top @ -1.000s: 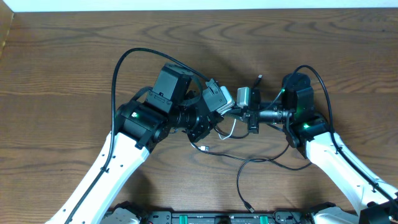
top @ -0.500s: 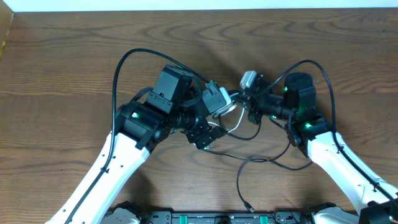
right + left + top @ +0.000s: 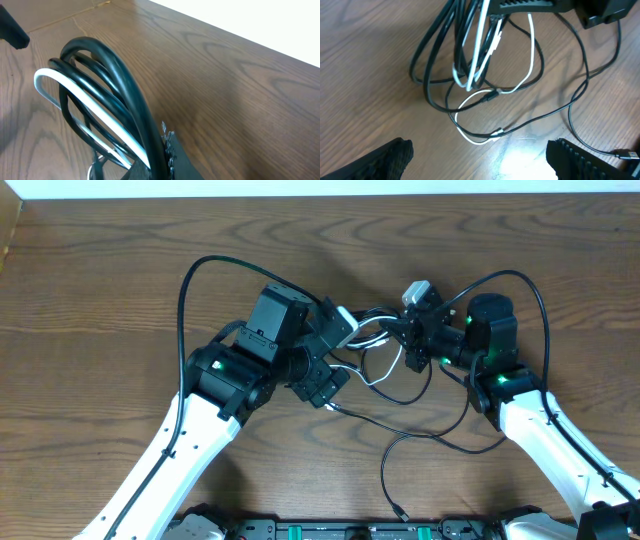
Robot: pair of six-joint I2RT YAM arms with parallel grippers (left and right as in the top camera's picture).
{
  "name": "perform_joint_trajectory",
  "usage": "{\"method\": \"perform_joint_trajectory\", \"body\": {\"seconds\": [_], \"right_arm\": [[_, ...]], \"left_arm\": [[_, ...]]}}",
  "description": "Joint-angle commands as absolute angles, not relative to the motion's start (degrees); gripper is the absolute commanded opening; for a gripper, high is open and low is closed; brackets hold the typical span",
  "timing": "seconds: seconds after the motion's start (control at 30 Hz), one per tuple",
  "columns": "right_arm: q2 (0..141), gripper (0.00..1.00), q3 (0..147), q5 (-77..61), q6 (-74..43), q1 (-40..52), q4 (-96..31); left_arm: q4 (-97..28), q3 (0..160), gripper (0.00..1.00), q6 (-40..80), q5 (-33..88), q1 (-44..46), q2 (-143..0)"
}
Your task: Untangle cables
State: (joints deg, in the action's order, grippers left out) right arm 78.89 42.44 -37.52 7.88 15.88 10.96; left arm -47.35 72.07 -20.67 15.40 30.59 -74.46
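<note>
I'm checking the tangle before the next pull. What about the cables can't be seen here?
Overhead: how the cables cross is too small to trace.
Left wrist: the bundle's top is cut off by the upper edge.
Right wrist: several loops show; the bottom edge cuts off the rest, and no plugs are in view.

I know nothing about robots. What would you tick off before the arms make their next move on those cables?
1. Right fingers grip the cables: ok, the bundle hangs from them.
2. Left fingers open: ok.
3. Left fingers empty: ok.
4. White cable free of the black ones: not ok, the loops cross.
5. True knot inside the bundle: cannot tell.
</note>
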Motion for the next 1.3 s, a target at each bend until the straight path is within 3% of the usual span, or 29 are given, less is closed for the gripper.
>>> {"method": "perform_joint_trajectory", "body": {"seconds": [0.0,0.33,0.63,1.27], "right_arm": [[78.76,0.01,42.26,-38.57,6.48,15.31,10.92],[78.76,0.01,42.26,-39.68,-5.13,12.53,12.25],[78.76,0.01,42.26,-44.56,-9.02,12.29,14.17],[78.76,0.01,42.26,-58.37,-14.52,7.44,15.94]], "left_arm": [[-47.55,73.30,0.91,-19.33,13.89,30.68,-73.63],[-43.94,73.30,0.91,-14.70,33.10,30.68,-74.15],[-37.67,73.30,0.91,0.30,32.36,30.68,-76.07],[-35.40,73.30,0.91,3.73,25.91,30.68,-76.73]]}}
